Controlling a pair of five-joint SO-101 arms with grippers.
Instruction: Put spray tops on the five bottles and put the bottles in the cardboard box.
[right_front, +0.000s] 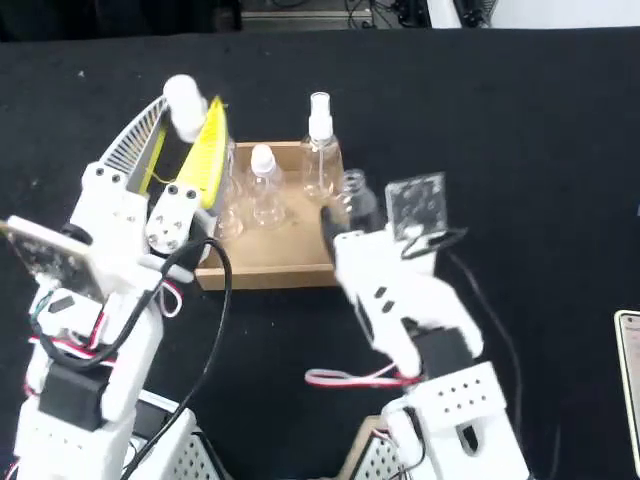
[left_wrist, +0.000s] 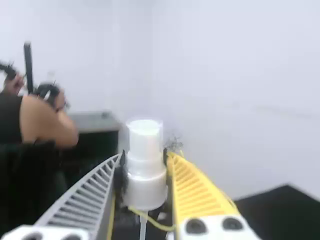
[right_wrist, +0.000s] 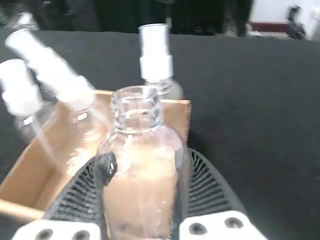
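spray top (left_wrist: 145, 155) pinched in left jaws, open bottle (right_wrist: 137, 175) gripped in right jaws beside cardboard box (right_front: 265, 265); tilted, its tube (left_wrist: 142, 231) may miss the neck (right_wrist: 136, 107).

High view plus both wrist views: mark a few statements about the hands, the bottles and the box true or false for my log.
1. The left hand grips a white spray top. True.
2. The bottle in the right hand already wears a spray top. False: its neck is open.
3. The cardboard box has nothing in it. False: a capped bottle stands in it.
4. The right hand is closed on its bottle. True.
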